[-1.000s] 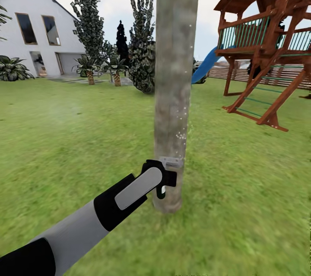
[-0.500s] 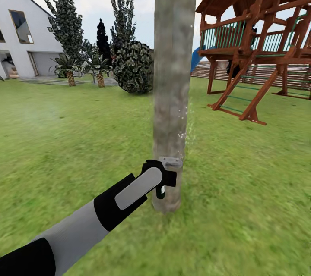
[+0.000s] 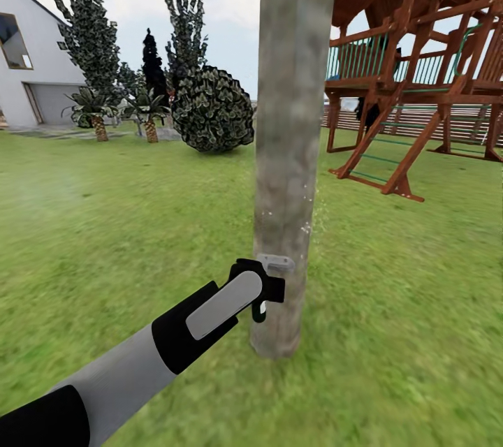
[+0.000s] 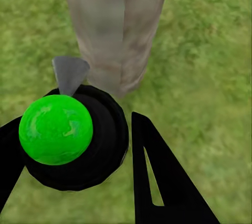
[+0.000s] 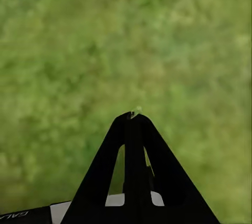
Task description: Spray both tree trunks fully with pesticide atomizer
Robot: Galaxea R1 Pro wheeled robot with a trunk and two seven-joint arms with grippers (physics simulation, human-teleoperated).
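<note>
Atomizer (image 3: 271,285) unmoved in left hand (image 3: 262,291); trunk (image 3: 290,154) nearer

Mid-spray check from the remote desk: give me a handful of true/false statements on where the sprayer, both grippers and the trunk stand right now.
1. The left gripper holds the sprayer. True.
2. The sprayer's grey nozzle points at the tree trunk. True.
3. The right gripper is clamped on the trunk. False: it is shut on nothing, with grass beneath it.
4. White spray specks show along the trunk's edge. True.
5. The wooden playhouse stands on the left arm's side of the trunk. False: it stands on the other side; the white house is on the left.
6. The sprayer lies on the lawn. False: it is held up beside the trunk.
</note>
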